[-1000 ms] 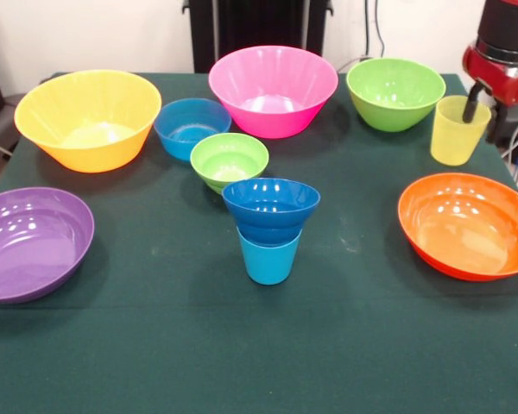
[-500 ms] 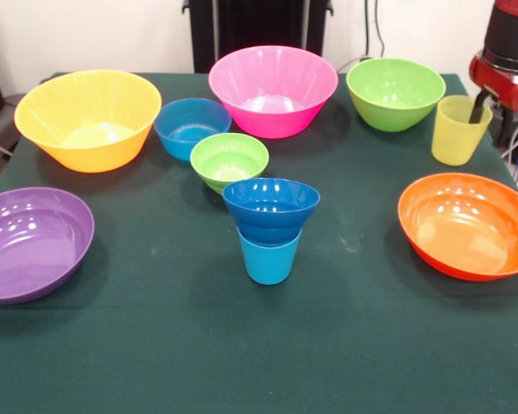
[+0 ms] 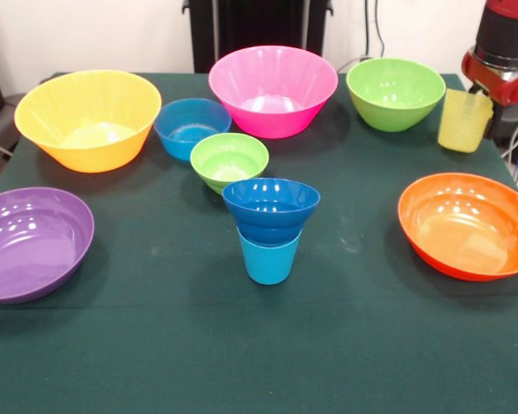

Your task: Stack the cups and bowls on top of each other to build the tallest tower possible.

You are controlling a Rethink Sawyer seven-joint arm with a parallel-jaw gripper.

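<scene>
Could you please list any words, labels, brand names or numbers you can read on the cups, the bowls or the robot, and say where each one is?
None: no readable text shows anywhere.
The bowls, such as the pink bowl and orange bowl, are plain.
The yellow cup and blue cup carry no print.
The red arm shows no legible marking.

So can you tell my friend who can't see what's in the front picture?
The gripper holds a yellow cup above a green table. A dark blue bowl sits on a blue cup, with seven loose bowls around.
</scene>
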